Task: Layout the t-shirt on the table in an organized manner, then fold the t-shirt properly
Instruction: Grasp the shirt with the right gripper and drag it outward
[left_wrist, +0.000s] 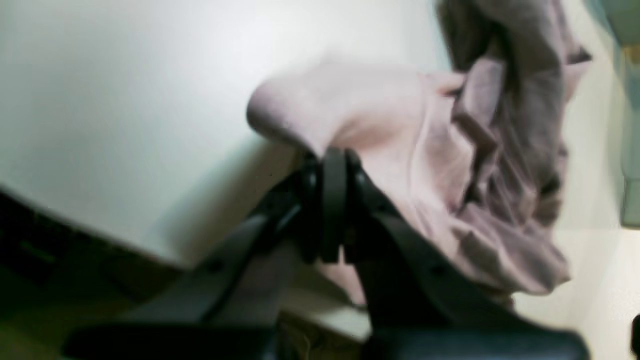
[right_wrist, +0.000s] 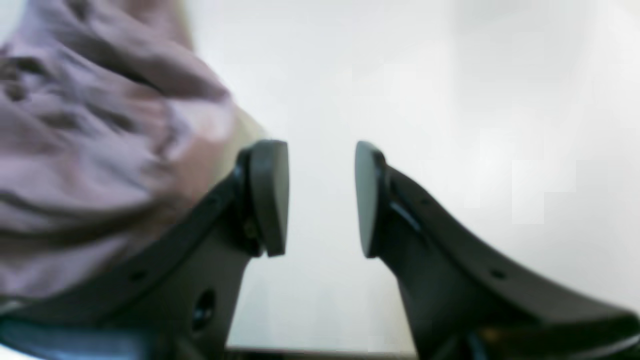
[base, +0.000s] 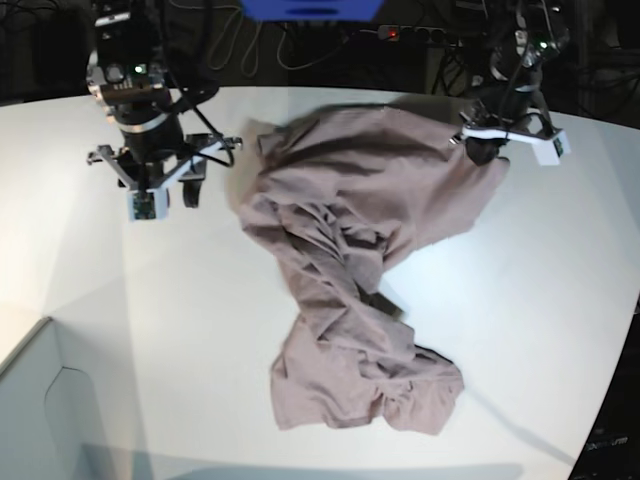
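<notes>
Crumpled dusty-mauve cotton t-shirt (base: 350, 270) sprawls mid white matte worktop (base: 150, 330). Left gripper (left_wrist: 332, 165) jaws clamped on its far-edge hem. Right gripper (right_wrist: 321, 197) jaws open, beside shirt; near corners bare.

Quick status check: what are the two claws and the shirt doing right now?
Left gripper shut on t-shirt edge. Right gripper open, empty, beside the cloth. Shirt crumpled, twisted on table. Nothing in the way.

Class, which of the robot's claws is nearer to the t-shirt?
Left. The left claw is shut on the t-shirt at its far corner, while the right claw hangs open beside the shirt, not touching it.
</notes>
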